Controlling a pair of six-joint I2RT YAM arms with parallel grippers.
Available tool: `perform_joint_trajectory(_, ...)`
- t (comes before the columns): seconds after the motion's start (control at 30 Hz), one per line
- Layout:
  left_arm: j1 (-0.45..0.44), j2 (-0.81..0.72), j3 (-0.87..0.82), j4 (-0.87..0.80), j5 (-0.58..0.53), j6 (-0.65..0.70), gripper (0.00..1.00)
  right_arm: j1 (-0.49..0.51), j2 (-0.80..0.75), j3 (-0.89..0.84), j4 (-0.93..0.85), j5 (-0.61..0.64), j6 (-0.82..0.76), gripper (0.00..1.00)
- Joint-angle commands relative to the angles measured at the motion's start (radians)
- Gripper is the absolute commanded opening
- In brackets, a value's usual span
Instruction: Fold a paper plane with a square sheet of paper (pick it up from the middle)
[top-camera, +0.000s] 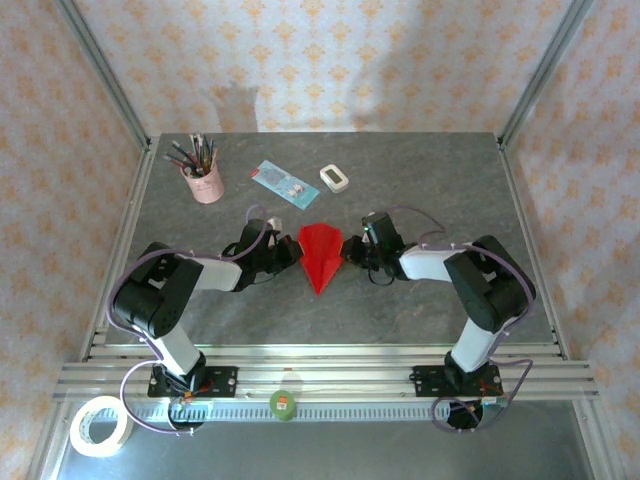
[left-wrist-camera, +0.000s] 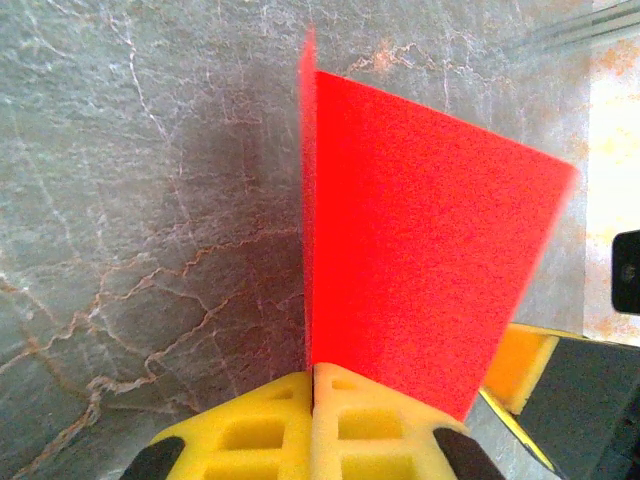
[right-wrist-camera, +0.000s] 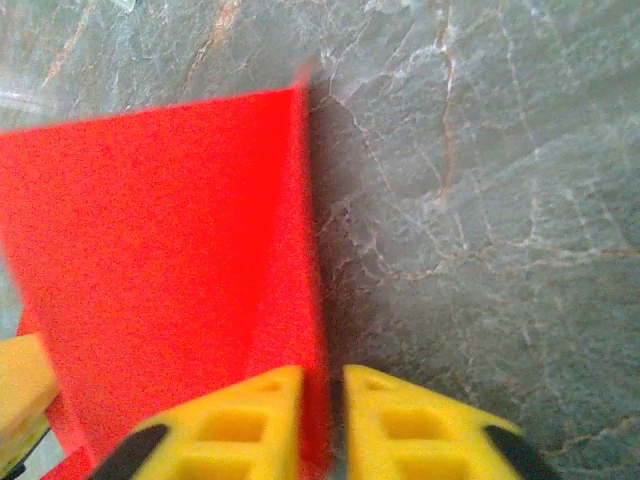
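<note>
Yellow left fingers (left-wrist-camera: 250, 425) press together on the upright edge of the red paper plane (left-wrist-camera: 420, 250), while the right fingers (right-wrist-camera: 420, 420) stand slightly apart around its opposite flap. Between both, the plane lies at the middle of the grey table (top-camera: 430, 190), its sharp tip toward the arm bases.

The paper plane's (left-wrist-camera: 420, 260) near edge is hidden between the left gripper's (left-wrist-camera: 312, 385) pads; its far corner blurs, perhaps a raised flap.
</note>
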Motion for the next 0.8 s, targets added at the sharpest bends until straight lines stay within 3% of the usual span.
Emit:
perform_joint_trajectory(0.0,-0.002,0.020,-0.004,0.052,0.005,-0.009,0.05,0.002,-0.081,0.051,-0.072,0.077,-0.027,0.28)
perform_joint_trajectory(0.1,-0.003,0.025,-0.003,0.058,0.016,-0.014,0.05,0.039,-0.122,0.069,-0.145,0.147,-0.028,0.38)
perform_joint_trajectory(0.2,-0.004,0.024,-0.008,0.071,0.020,-0.020,0.05,0.107,-0.133,0.086,-0.218,0.209,-0.027,0.40)
perform_joint_trajectory(0.47,-0.003,0.026,-0.010,0.072,0.029,-0.023,0.05,0.264,-0.076,0.146,-0.297,0.242,0.009,0.50)
perform_joint_trajectory(0.77,-0.002,0.037,-0.008,0.076,0.055,-0.018,0.05,0.308,0.016,0.201,-0.319,0.246,0.020,0.55)
